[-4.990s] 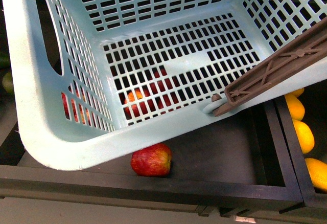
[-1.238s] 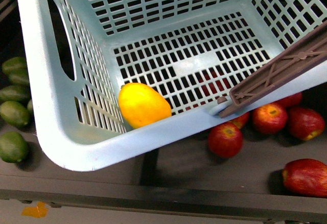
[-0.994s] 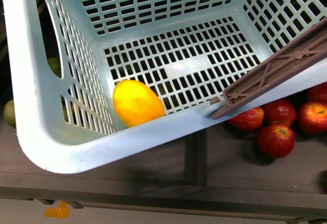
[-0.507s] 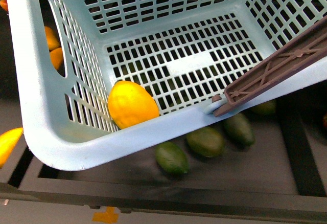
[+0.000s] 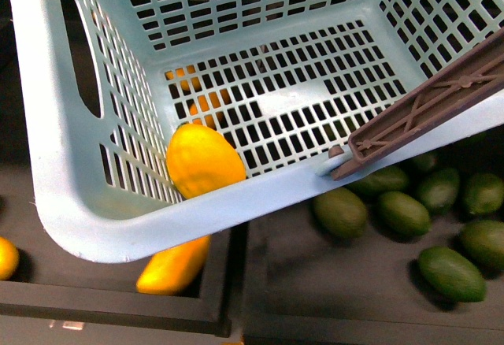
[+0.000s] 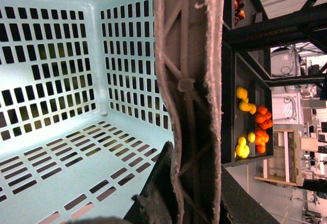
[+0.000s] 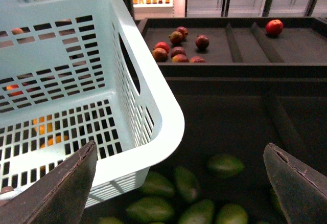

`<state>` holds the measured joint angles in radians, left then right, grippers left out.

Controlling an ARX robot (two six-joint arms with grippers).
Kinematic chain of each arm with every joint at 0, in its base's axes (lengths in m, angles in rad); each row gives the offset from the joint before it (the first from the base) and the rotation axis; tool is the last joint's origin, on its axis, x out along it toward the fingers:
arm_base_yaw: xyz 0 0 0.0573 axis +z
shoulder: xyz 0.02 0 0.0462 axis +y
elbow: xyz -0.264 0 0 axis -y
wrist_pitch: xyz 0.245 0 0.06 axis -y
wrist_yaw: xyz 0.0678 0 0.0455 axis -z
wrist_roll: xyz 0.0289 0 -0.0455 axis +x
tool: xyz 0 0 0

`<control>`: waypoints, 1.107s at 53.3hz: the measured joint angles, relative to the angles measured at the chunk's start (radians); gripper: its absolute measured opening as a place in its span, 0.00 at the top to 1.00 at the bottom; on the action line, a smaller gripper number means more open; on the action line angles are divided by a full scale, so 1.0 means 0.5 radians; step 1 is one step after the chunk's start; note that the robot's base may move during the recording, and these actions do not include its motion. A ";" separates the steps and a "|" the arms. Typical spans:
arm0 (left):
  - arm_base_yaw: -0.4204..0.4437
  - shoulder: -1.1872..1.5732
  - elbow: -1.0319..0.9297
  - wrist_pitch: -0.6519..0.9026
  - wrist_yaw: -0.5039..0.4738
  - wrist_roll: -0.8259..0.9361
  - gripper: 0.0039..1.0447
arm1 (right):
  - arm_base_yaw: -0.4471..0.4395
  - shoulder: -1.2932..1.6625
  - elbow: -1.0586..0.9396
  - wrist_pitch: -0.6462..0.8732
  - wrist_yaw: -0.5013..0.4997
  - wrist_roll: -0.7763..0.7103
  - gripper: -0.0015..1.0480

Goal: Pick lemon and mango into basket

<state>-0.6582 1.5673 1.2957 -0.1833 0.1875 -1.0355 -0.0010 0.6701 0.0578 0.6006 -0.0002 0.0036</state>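
Observation:
The aqua basket (image 5: 118, 227) fills the front view, hanging over the fruit bins. A plump yellow lemon (image 5: 203, 160) lies inside it, against the near left corner. My left gripper (image 6: 194, 193) is shut on the basket's brown ribbed handle (image 6: 186, 81), which crosses the basket's right rim (image 5: 425, 113). Under the basket's near edge a long yellow-orange mango (image 5: 173, 265) lies in a dark bin. My right gripper (image 7: 179, 183) is open and empty beside the basket's corner (image 7: 163, 121), above green fruits.
Several green oval fruits (image 5: 402, 215) lie in the bin at right, also below the right gripper (image 7: 176, 183). A yellow fruit (image 5: 6, 257) sits at the far left. Orange fruit (image 5: 201, 101) shows through the basket floor. Red apples (image 7: 176, 47) lie in a farther tray.
The basket has travelled along the bins: apples, then green fruits, and now the mango bin under its left side. It was empty five seconds ago; the lemon now stays in its corner.

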 joint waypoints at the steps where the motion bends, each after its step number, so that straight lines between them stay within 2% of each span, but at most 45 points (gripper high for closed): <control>1: 0.000 0.000 0.000 0.000 0.002 -0.002 0.94 | 0.000 -0.001 0.001 0.001 0.001 0.000 0.08; 59: 0.029 0.000 0.000 0.000 -0.022 -0.002 0.94 | 0.002 -0.001 0.002 0.001 -0.021 -0.001 0.08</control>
<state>-0.6437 1.5673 1.2957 -0.1833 0.1764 -1.0363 0.0002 0.6697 0.0586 0.6010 -0.0109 0.0032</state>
